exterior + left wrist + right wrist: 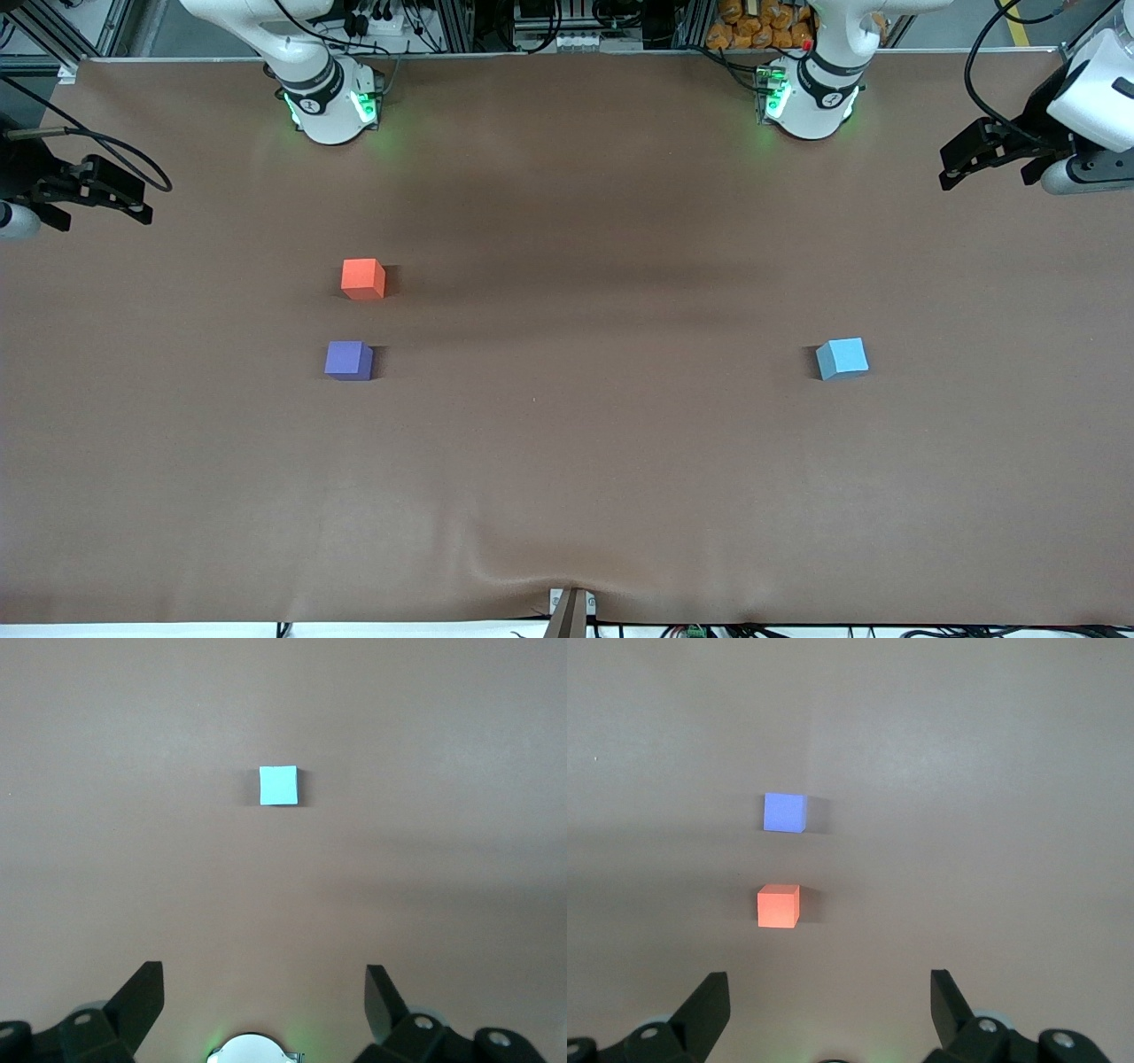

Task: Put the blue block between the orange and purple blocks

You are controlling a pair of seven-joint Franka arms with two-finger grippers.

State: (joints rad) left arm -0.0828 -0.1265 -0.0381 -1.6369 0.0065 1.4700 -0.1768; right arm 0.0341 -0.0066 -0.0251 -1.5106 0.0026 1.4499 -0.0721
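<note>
The blue block [842, 358] lies on the brown table toward the left arm's end; it also shows in the left wrist view [279, 785]. The orange block [363, 279] and the purple block [348, 361] lie toward the right arm's end, a small gap between them, the purple one nearer to the front camera. Both show in the right wrist view, orange [778, 906] and purple [785, 812]. My left gripper [961, 167] hangs open and empty high over its end of the table [264, 983]. My right gripper [133, 202] hangs open and empty high over its end [829, 988].
The two arm bases [332, 102] [811, 102] stand at the table's edge farthest from the front camera. The brown cover has a wrinkle [532, 567] near a small fixture [570, 611] at the edge nearest that camera.
</note>
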